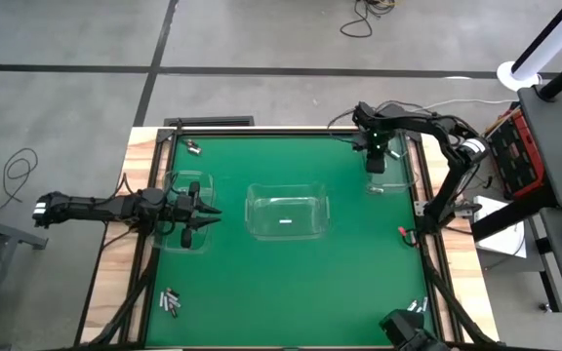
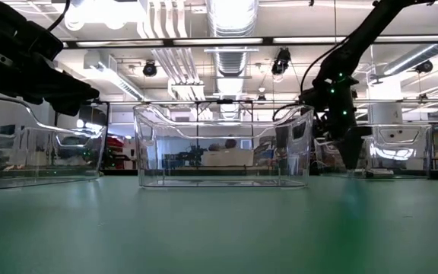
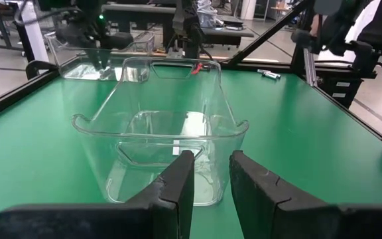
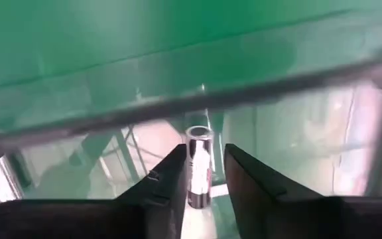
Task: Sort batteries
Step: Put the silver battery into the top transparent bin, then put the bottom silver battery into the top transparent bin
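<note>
Batteries (image 1: pixel 171 302) sit loose by the tabletop's (image 1: pixel 261 283) corners up high; right gripper (image 1: pixel 376 164) hangs over the right bin (image 1: pixel 398 180), left gripper (image 1: pixel 206 214) over the left bin (image 1: pixel 185 210). Left wrist: its fingers barely parted, empty. Right wrist: 1 battery (image 4: pixel 198 162) between its parted fingers, not gripped. Small, stiff, slick, probably rolls; grab the barrel's middle.

A flat green table mat (image 1: pixel 291 283) carries three clear plastic bins: one at the centre (image 1: pixel 288 215), one at the left (image 1: pixel 185 241), one at the far right (image 1: pixel 405 168). A small red object (image 1: pixel 401 232) lies at the right edge.
</note>
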You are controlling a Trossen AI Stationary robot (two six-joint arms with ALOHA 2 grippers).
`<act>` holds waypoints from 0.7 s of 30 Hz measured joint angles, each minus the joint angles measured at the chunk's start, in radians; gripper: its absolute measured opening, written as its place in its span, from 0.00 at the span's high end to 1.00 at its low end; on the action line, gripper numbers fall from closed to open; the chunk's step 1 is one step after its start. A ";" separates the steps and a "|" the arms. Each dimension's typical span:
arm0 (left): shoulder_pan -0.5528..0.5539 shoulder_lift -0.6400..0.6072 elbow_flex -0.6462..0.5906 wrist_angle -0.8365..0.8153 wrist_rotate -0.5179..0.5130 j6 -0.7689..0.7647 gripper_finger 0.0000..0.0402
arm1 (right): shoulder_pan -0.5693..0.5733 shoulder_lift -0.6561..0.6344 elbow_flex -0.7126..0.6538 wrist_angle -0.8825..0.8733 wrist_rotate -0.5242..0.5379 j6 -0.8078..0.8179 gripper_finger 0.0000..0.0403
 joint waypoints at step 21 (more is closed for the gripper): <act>0.000 0.000 0.000 0.000 0.000 0.000 0.81 | 0.388 -0.417 0.274 -0.313 -0.128 0.508 0.53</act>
